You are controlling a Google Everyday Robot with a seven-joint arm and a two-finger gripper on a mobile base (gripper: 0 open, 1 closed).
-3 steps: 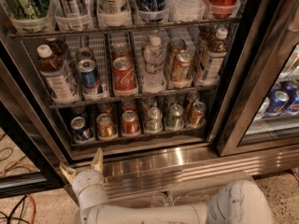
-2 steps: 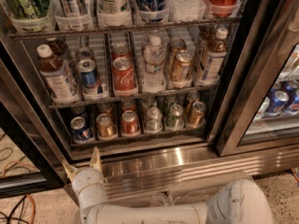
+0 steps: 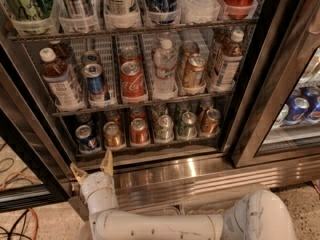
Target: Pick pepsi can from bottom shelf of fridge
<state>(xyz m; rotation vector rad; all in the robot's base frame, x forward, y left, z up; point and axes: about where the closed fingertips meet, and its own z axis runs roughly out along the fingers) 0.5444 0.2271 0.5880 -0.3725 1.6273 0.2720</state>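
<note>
The pepsi can (image 3: 86,138) stands upright in the leftmost lane of the bottom shelf (image 3: 125,149) of the fridge (image 3: 200,173). The tool (image 3: 90,161), its fingers spread apart and empty, sits just below the shelf lip. The can lies almost straight ahead and above it.

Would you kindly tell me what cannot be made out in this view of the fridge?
Camera view:
1. The pepsi can, left lane of the bottom shelf: logo too blurred to read.
2. The rear cans: mostly hidden by the front row.
3. The top-rack drinks: cut off by the upper edge.
4. The gripper, open, just below that shelf: its arm runs off the lower edge.
</note>
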